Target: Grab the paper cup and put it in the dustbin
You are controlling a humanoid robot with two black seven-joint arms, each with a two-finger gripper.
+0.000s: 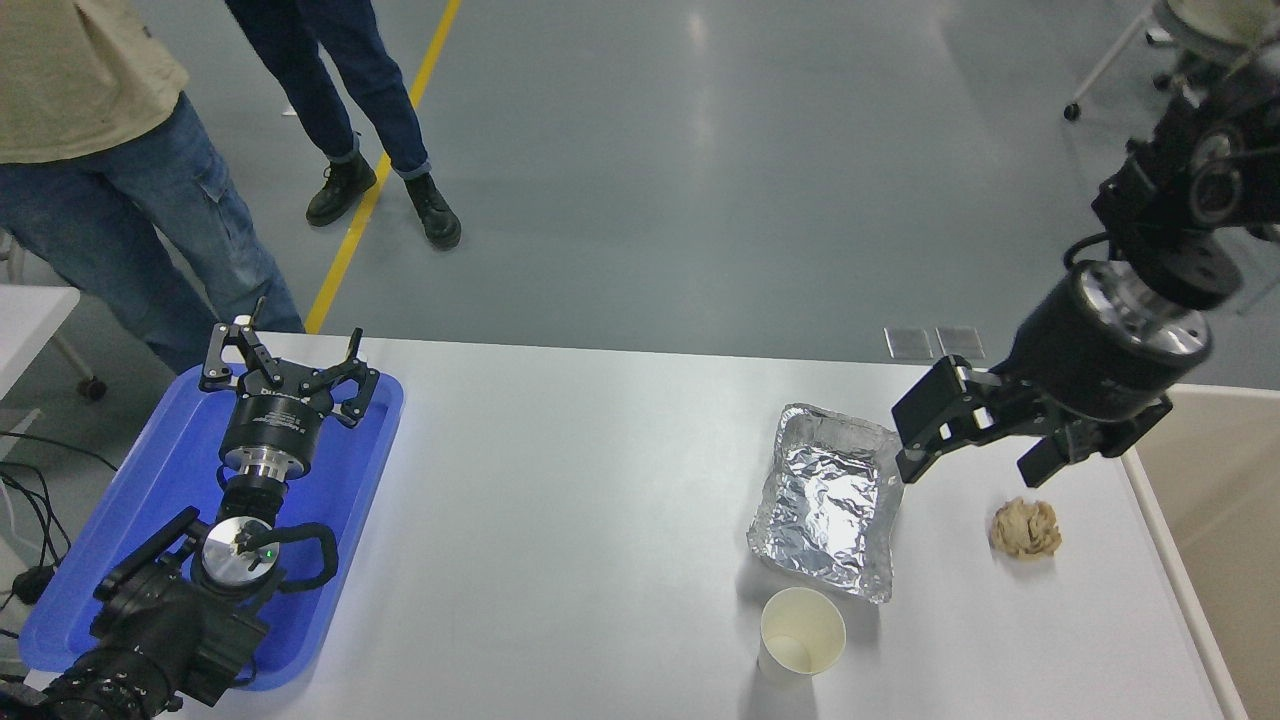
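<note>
The paper cup (801, 636) stands upright near the table's front edge, just in front of a foil tray. The dustbin (1236, 520) is at the table's right end, cut off by the picture's right edge. My right gripper (975, 468) is open and empty. It hangs above the table between the foil tray and a paper ball, well behind the cup and to its right. My left gripper (287, 368) is parked open over a blue tray at the lower left.
A crinkled silver foil tray (830, 500) lies just behind the cup. A crumpled tan paper ball (1025, 527) lies right of it, near the bin. A blue plastic tray (120, 560) lies at the left edge. Two people (110, 150) stand beyond the far left corner.
</note>
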